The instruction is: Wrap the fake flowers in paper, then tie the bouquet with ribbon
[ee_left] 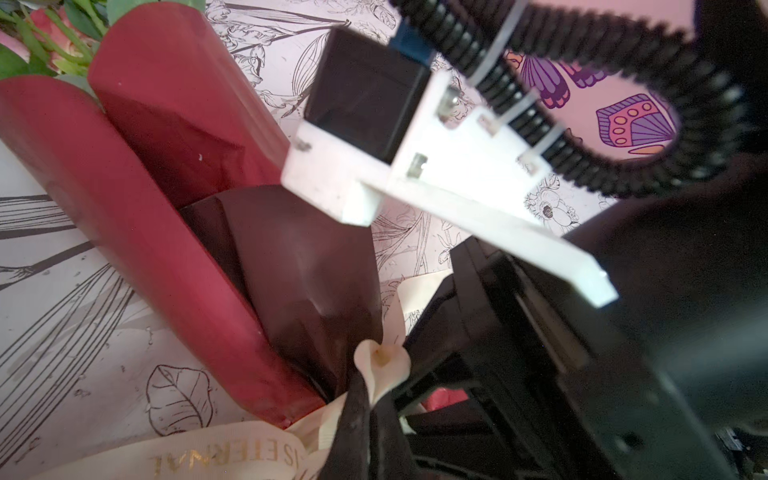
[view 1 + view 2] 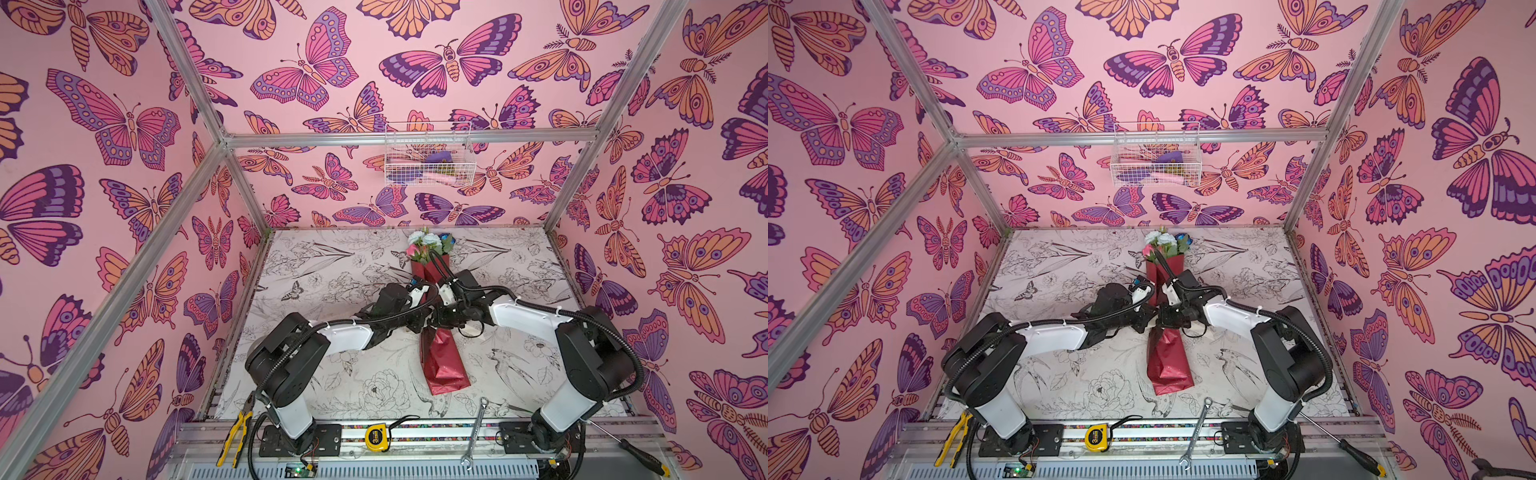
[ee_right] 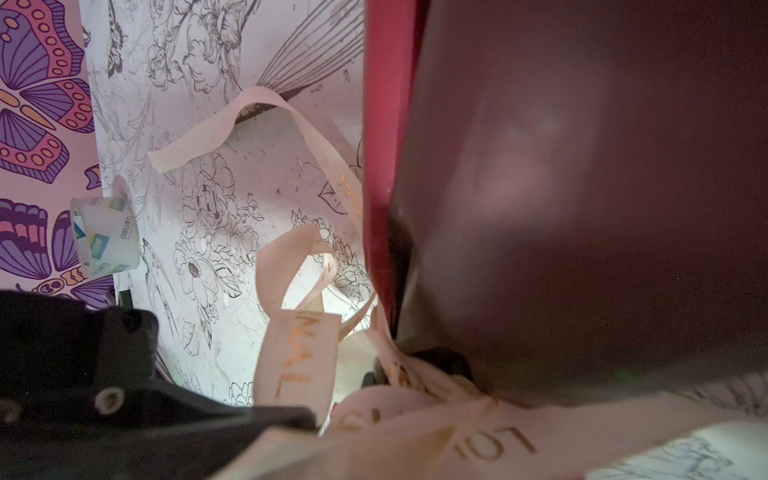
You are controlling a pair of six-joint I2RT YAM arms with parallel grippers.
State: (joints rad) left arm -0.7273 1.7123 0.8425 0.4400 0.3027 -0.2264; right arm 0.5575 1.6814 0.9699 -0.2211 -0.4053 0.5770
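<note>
A robot test cell in a lab. A bare aluminium frame carries printed butterfly walls, and the desk wears a printed sheet. Two arms are bolted to a rail well behind the left hand and right hand. Pliers, tape measure, wrench and screwdriver lie along it. A wire basket hangs far beyond both hands.
</note>
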